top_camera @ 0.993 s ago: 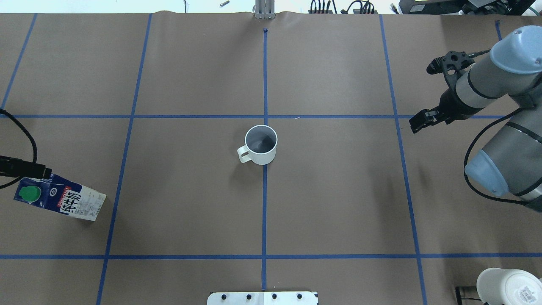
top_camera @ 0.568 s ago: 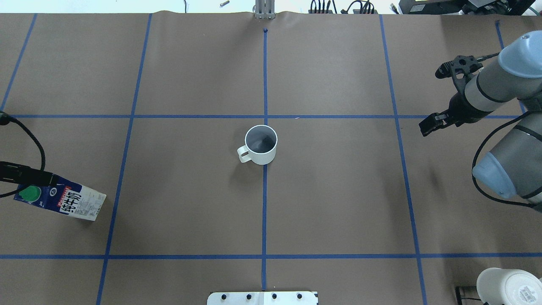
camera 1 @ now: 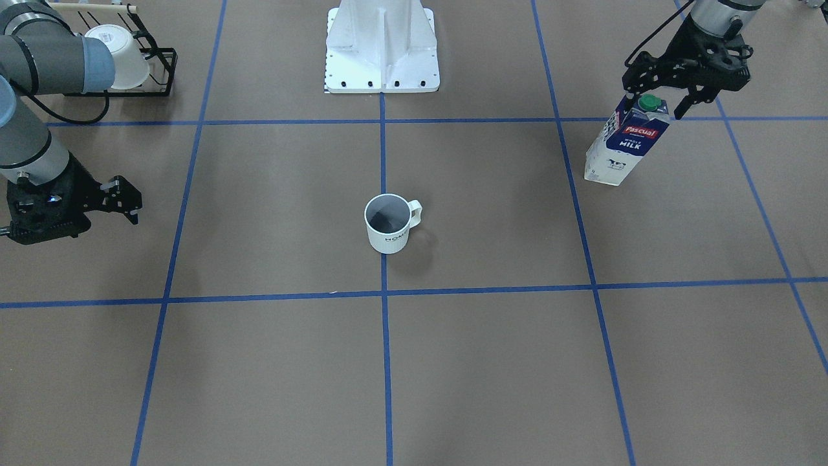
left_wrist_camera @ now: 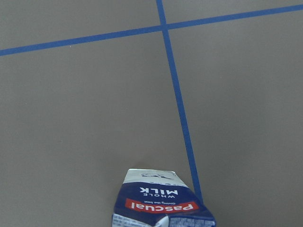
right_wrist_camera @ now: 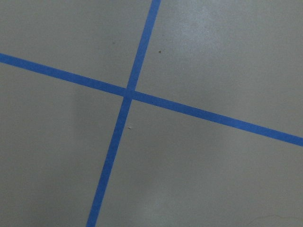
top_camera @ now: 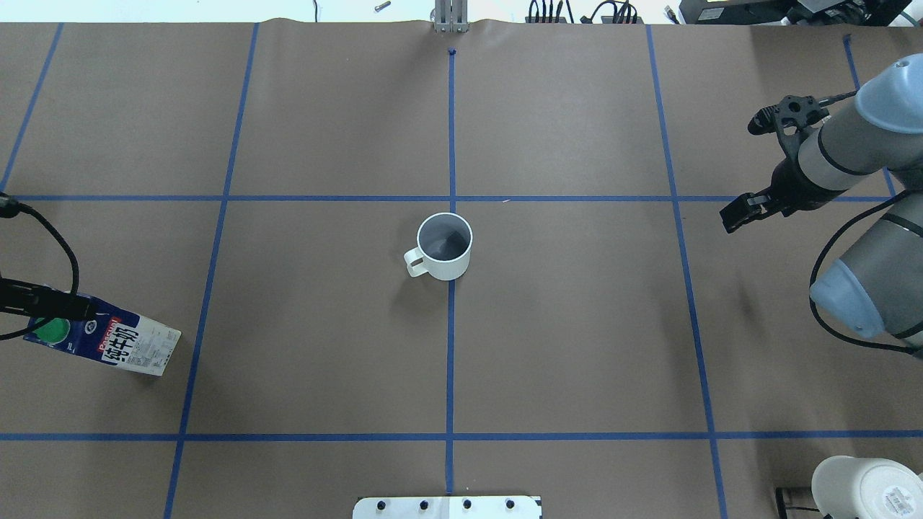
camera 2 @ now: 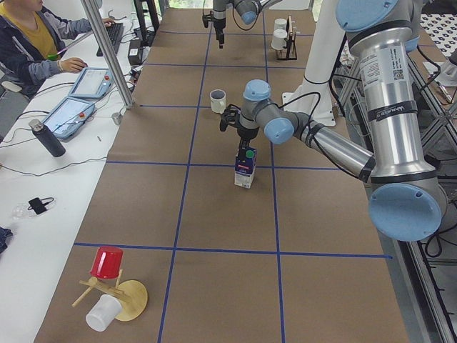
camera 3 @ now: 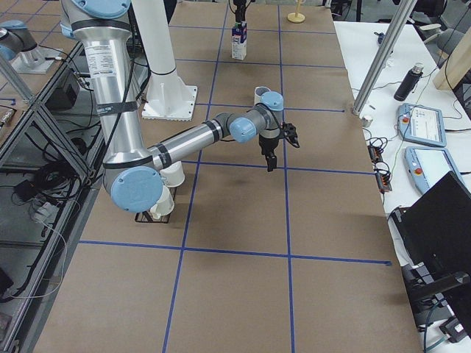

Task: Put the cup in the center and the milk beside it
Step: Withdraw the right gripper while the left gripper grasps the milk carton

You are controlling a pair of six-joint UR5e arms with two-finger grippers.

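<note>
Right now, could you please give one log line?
cup: on center line; milk: upright, far left; left claw: open over milk; right claw: open, empty

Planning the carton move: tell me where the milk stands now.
In the overhead view the milk stands at the far left edge, under the left hand, well left of the cup.

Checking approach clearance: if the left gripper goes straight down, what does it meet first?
The milk: the left gripper points down over its green cap, jaws open. Whether they straddle the carton or hit its top is unclear.
</note>
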